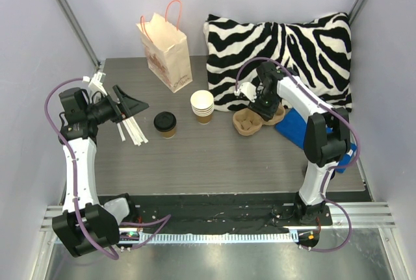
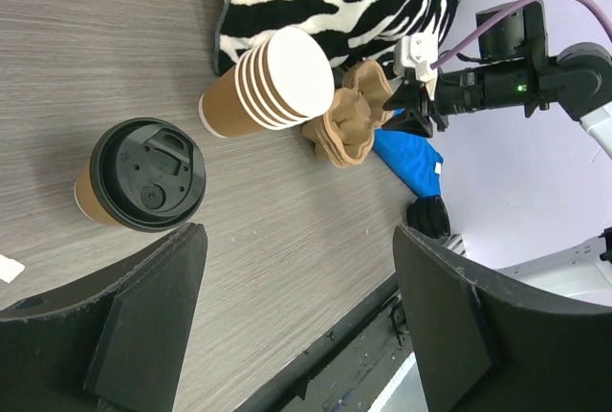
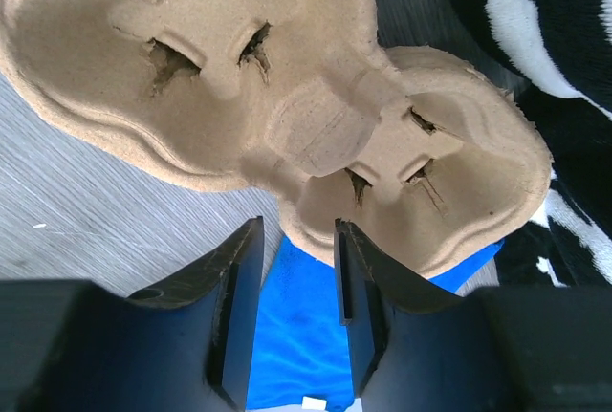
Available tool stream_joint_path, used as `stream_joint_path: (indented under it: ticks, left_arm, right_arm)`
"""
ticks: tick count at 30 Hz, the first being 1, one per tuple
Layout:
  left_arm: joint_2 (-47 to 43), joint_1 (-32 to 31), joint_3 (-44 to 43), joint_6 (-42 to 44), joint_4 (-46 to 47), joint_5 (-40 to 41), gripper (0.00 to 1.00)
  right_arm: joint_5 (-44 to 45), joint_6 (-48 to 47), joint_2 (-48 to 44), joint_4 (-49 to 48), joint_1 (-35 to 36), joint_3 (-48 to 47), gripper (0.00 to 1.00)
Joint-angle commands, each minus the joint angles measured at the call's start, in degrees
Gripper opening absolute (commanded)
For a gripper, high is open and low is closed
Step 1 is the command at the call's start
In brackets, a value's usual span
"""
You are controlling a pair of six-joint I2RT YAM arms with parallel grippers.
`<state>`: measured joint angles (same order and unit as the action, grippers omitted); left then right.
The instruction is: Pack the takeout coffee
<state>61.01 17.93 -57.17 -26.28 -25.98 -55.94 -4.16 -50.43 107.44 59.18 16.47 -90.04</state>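
The takeout coffee [image 1: 165,124], a brown cup with a black lid, stands upright on the table left of centre. In the left wrist view it [image 2: 143,178] sits just beyond my left finger. My left gripper [image 1: 138,106] [image 2: 298,240] is wide open and empty, lying sideways left of the cup and not touching it. My right gripper [image 1: 263,106] [image 3: 298,232] hovers over a brown pulp cup carrier [image 1: 250,123] [image 3: 316,125]. Its jaws stand a narrow gap apart, with the carrier's rim at the fingertips and nothing pinched.
A paper bag with pink handles [image 1: 166,46] stands at the back. A stack of lidless cups [image 1: 203,106] [image 2: 277,82] stands right of the coffee. A zebra pillow [image 1: 286,52] lies at the back right. A blue cloth [image 1: 302,127] [image 3: 296,336] lies under the carrier. White sticks [image 1: 130,130] lie under the left gripper.
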Motion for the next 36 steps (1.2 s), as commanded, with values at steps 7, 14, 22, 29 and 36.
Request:
stream_joint_path:
  ticks: [7,14,22,29,36]
  left_arm:
    - [0.3,-0.2,0.0,1.2,2.6,0.0,0.83]
    - [0.8,-0.3,0.2,1.2,2.6,0.2,0.83]
    - [0.9,-0.2,0.3,1.2,2.7,0.3,0.83]
    - [1.2,-0.3,0.1,1.1,2.7,0.4,0.83]
    - [1.1,-0.2,0.0,0.9,2.9,0.2,0.83]
  right_arm:
    - [-0.1,-1.1,1.1,-1.0,-0.2,0.0,0.40]
    - [-0.5,-1.5,1.3,-1.0,-0.2,0.9,0.41]
    - [-1.3,-1.6,1.2,-1.1,-0.3,0.9,0.17]
    - [-1.1,-2.1,0.1,-0.4,-0.5,0.7,0.01]
    - [-2.4,-2.0,-3.9,1.2,-0.7,-1.9,0.01]
